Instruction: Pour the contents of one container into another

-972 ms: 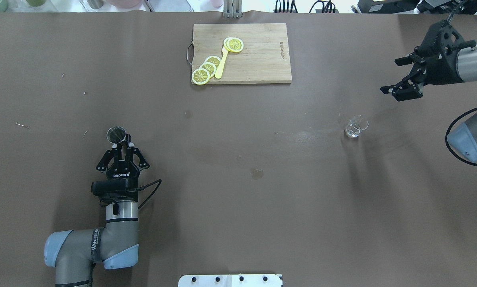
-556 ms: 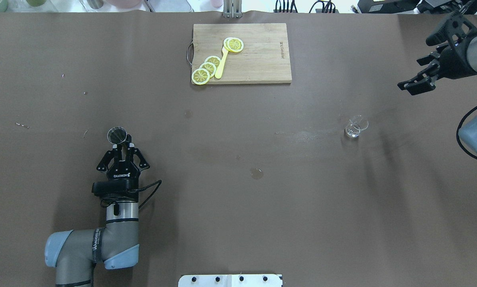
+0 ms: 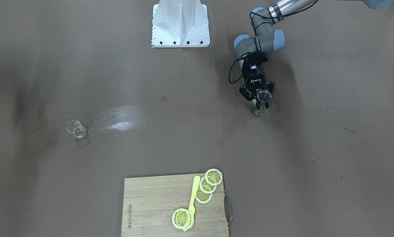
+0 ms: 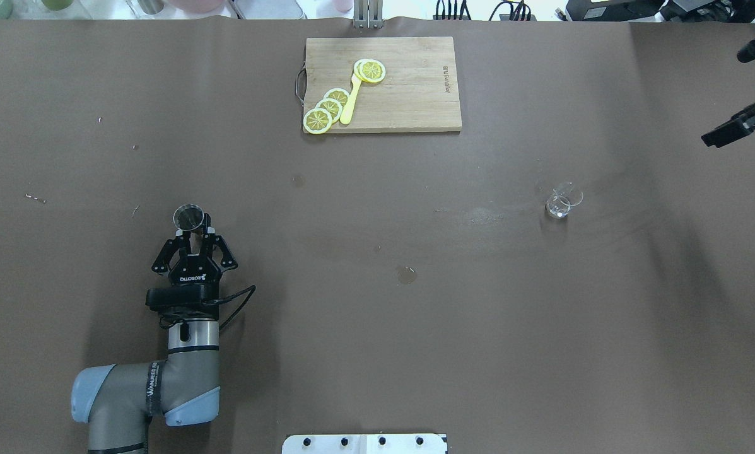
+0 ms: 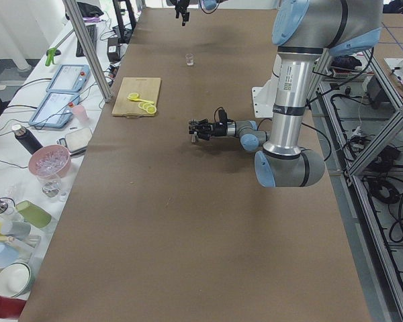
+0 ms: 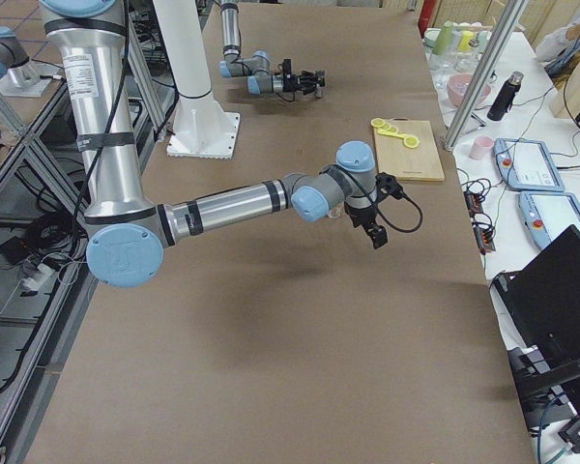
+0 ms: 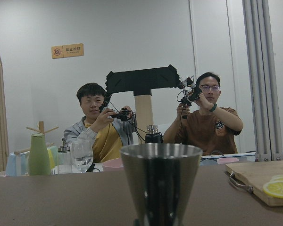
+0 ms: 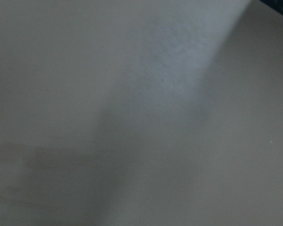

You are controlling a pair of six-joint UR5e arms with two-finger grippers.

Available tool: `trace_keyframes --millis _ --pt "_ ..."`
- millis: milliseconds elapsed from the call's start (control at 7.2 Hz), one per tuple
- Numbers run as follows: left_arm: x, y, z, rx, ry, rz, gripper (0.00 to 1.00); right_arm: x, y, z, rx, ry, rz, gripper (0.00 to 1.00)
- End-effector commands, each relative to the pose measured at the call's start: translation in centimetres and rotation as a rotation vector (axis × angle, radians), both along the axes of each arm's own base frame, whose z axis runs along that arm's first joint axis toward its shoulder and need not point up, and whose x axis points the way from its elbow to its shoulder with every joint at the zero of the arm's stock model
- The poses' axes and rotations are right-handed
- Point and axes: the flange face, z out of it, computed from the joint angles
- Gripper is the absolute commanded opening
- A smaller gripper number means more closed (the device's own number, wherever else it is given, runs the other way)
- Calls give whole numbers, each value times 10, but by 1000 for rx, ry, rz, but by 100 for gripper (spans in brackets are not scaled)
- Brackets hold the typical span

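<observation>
The glass cup (image 4: 560,202) (image 3: 75,129) stands alone on the brown table at right of centre, with a little liquid at its bottom. The steel jigger (image 4: 188,217) (image 3: 264,95) is upright on the left side, and it fills the middle of the left wrist view (image 7: 160,183). My left gripper (image 4: 195,234) (image 3: 261,103) lies level with the table and is opening around the jigger's waist. My right gripper (image 4: 714,137) hangs high at the far right edge, well clear of the cup. Its fingers stand apart with nothing between them.
A wooden cutting board (image 4: 415,94) with lemon slices (image 4: 327,106) and a yellow utensil (image 4: 351,101) lies at the far middle. A small wet ring (image 4: 406,275) marks the table centre. Two people (image 7: 146,127) sit across the table. Cups and bottles (image 5: 47,161) stand on a side bench.
My right arm has swung away to the right, leaving the glass cup standing and mostly leaving the overhead view. My left gripper and the jigger have shifted only slightly.
</observation>
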Motion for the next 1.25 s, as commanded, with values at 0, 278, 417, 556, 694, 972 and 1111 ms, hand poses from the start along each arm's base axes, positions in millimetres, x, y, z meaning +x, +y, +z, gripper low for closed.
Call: trace_keyframes --millis 0,278,417,556,694,972,1111 --pt "0 0 1 0 -2 0 43 63 28 56 -182 8 116 100" --pt "0 1 0 0 -2 1 51 112 46 89 -401 17 197 100" --pt "-1 1 -1 7 -1 -3 59 129 60 102 -498 -10 225 100" --pt "-1 1 -1 23 -13 -12 98 131 69 108 -542 -43 224 100" --pt "-2 1 -1 25 -15 -13 99 136 85 122 -565 -30 233 100" --pt "-1 8 -7 28 -3 -2 99 147 105 136 -580 -30 243 100" --pt "-3 9 -11 30 7 0 99 147 104 134 -576 -31 243 100"
